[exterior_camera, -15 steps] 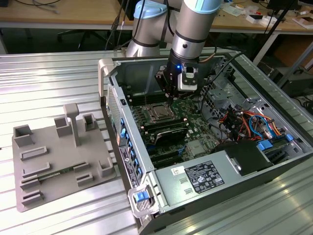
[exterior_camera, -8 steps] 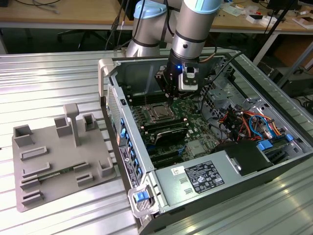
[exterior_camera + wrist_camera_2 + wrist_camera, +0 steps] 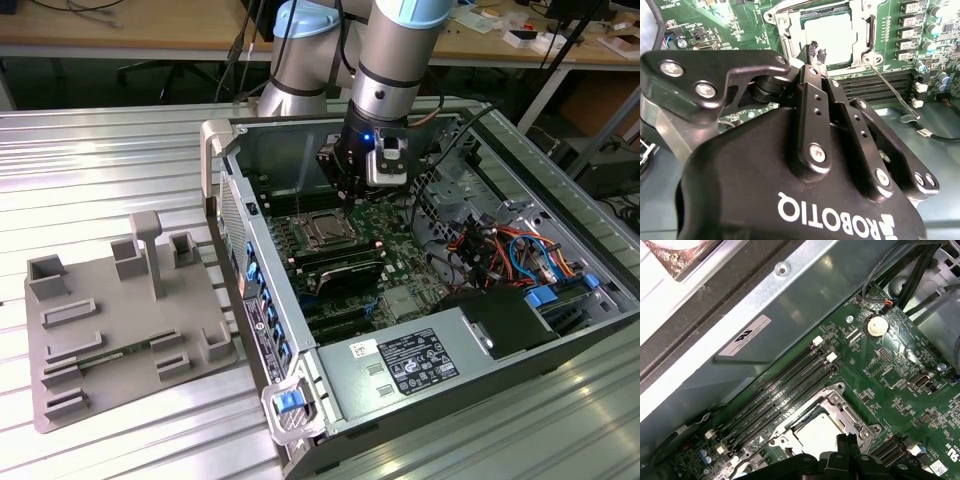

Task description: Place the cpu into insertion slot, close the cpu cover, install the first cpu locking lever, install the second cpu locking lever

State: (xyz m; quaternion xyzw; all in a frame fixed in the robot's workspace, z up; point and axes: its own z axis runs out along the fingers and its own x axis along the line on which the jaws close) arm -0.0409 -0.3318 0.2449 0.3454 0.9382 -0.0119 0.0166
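silver and pale-blue, the jointed robot arm [image 3: 390, 60] drops steeply into the open grey metal computer case [image 3: 560, 330]. its wrist is turned down so that the black two-fingered gripper [image 3: 345, 192] points at the green motherboard [image 3: 400, 235]. in the second wrist view the gripper [image 3: 817, 52] hangs just over the near edge of the socket. its slim black fingertips [image 3: 812, 50] are drawn together with barely a sliver between them and nothing visibly clamped. the small flat square cpu with its silvery-grey top [image 3: 827, 32] lies seated in the square black insertion slot [image 3: 822, 10]. the thin silver windowed cpu cover [image 3: 857, 22] lies down around it. a thin silver wire locking lever [image 3: 890, 90] slants away from one socket corner across the long black memory slots [image 3: 880, 82]; whether it is latched is hard to tell. the gripper's bulky black body hides the near half of the board, and in the first wrist view its finger links [image 3: 847, 440] cut off part of the socket. a grey plastic fixture tray [image 3: 120, 330] sits well apart on the ribbed metal table [image 3: 100, 150], at the exterior view's left.
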